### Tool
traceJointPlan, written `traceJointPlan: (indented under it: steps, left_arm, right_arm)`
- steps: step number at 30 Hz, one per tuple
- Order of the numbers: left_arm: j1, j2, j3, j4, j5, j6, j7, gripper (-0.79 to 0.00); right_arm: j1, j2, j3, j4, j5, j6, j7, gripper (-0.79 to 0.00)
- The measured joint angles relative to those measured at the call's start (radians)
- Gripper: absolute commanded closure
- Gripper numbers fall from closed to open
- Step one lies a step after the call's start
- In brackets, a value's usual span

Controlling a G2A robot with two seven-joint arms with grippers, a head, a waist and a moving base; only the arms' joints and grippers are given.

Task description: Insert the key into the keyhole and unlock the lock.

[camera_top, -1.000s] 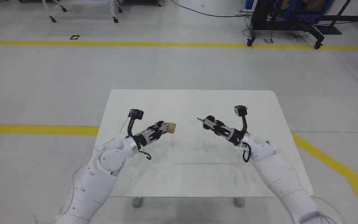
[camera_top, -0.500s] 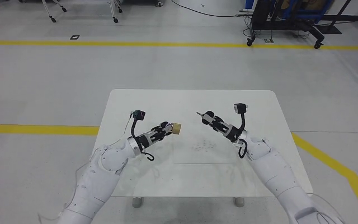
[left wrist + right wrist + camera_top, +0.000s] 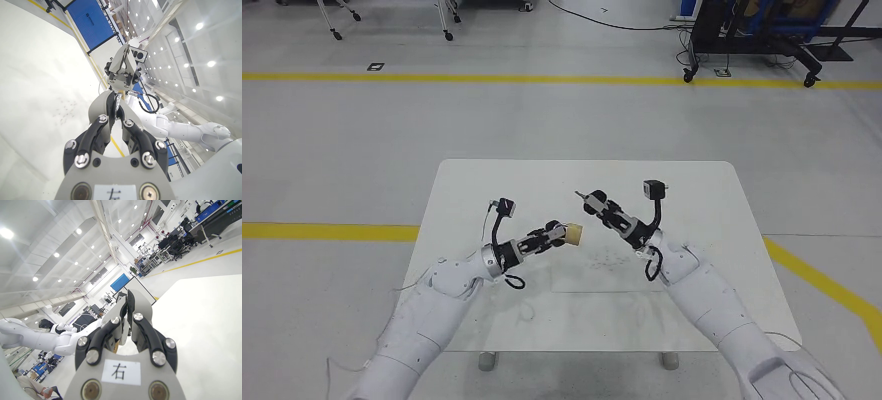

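The left gripper pinches the lock by its half-hidden shackle; the right gripper clamps the barely discernible key.

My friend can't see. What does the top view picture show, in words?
The left gripper holds a brass lock and the right gripper holds a small key. They are close together but not touching, above a white table.

Top view: high overhead, facing down on the white table. Wrist views: close behind left gripper, right gripper, angled up at ceiling; table shared.
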Motion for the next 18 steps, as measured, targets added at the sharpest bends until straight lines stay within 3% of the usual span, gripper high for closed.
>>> traceJointPlan:
  steps: [14, 18]
  left_arm:
    - [-0.012, -0.005, -0.004, -0.003, 0.012, 0.085, 0.047, 0.0]
    - [-0.014, -0.006, -0.006, 0.004, 0.006, 0.083, 0.044, 0.0]
  right_arm:
    - [0.002, 0.012, -0.011, -0.034, 0.15, 0.0, 0.29, 0.0]
    - [-0.007, 0.02, 0.014, -0.044, 0.183, 0.0, 0.312, 0.0]
